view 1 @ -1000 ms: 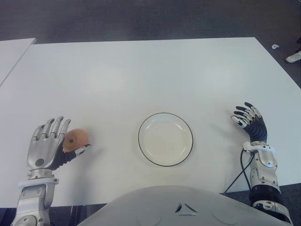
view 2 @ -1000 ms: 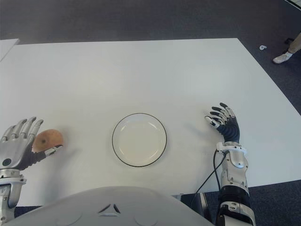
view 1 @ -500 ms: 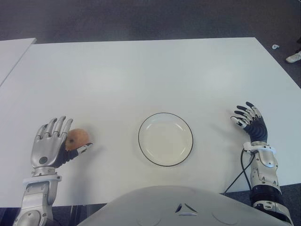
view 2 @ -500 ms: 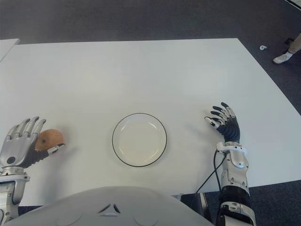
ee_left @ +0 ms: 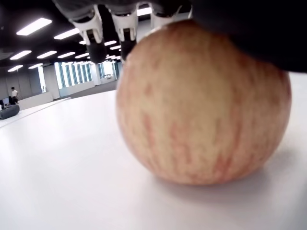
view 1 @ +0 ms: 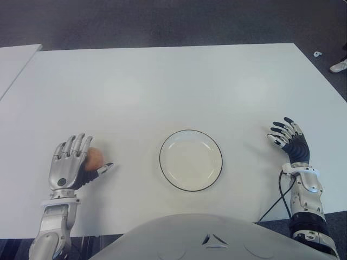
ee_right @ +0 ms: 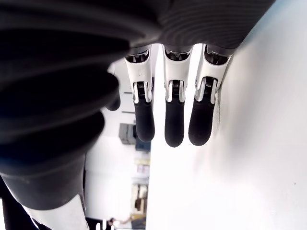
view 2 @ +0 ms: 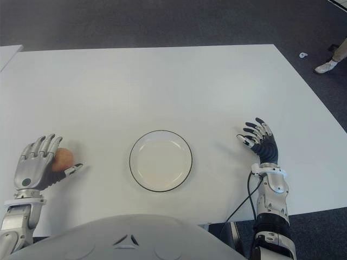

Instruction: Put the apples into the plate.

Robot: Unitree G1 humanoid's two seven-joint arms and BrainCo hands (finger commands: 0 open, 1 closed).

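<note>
A reddish-yellow apple (view 1: pixel 96 157) sits on the white table (view 1: pixel 162 81) at the front left, well left of the plate. My left hand (view 1: pixel 71 162) is close around it from the left, fingers spread and thumb stretched out in front of it, covering much of it. In the left wrist view the apple (ee_left: pixel 201 105) stands on the table with the fingers (ee_left: pixel 93 38) hanging past it, not closed on it. The empty white plate (view 1: pixel 191 131) with a dark rim lies at the front centre. My right hand (view 1: pixel 290 140) shows to the plate's right, fingers relaxed, holding nothing.
A second white table (view 1: pixel 13 59) stands at the far left, across a gap. A black cable (view 1: pixel 274 203) hangs by my right wrist at the table's front edge. A person's shoe (view 1: pixel 339 65) is on the floor at the far right.
My left hand has moved to the right, closer over the apple, and hides more of it. The apple, the plate and my right hand have stayed put.
</note>
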